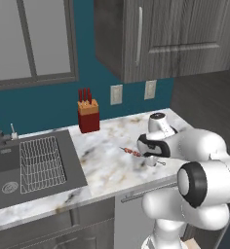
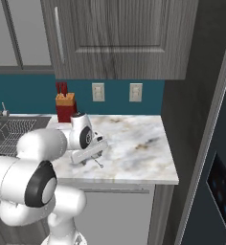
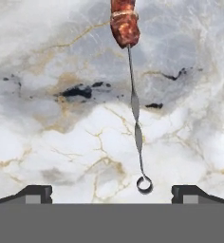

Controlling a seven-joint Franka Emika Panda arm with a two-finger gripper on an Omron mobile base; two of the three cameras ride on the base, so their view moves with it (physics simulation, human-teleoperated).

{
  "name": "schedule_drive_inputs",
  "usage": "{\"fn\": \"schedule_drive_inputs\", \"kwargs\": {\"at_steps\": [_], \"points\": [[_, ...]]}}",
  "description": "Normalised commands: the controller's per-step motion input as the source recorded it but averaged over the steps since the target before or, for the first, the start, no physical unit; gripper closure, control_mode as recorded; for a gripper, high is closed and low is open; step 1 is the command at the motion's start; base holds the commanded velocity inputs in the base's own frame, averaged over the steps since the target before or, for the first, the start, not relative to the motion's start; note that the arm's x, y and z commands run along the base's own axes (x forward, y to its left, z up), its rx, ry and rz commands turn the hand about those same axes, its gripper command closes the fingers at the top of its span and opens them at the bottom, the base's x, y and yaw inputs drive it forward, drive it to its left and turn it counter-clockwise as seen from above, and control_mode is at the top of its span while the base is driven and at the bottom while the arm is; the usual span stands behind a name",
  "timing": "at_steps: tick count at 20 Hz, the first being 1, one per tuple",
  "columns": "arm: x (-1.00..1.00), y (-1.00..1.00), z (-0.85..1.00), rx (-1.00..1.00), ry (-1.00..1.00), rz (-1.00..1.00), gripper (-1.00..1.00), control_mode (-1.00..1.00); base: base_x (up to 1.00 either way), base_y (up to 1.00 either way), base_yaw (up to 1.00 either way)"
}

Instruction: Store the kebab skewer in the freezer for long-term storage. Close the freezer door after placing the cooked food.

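gripper (image 3: 111, 192) hangs wide open and empty over the skewer (image 3: 133, 90) on the counter (image 3: 47, 142), ring end at 6 o'clock, bare marble all round.

You are looking at a glossy white arm (image 1: 200, 170) built of rounded, bulbous segments, with black rings at the joints and a round grey cap on each joint's face. Its hand (image 2: 88, 152) is a flat white block with a dark band. Two small dark fingertips (image 3: 35, 193) have grey inner pads.
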Motion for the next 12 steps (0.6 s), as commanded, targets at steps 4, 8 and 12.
{"fn": "schedule_drive_inputs", "kwargs": {"at_steps": [4,8,12], "points": [[0.25,0.00,-0.15,0.01,0.00,0.02,-1.00,-1.00,0.00,0.00,0.00],[0.22,0.00,-0.23,0.01,0.00,0.01,-1.00,-1.00,0.00,0.00,0.00],[0.17,0.00,-0.21,0.02,0.00,0.01,-1.00,-1.00,0.00,0.00,0.00]]}}
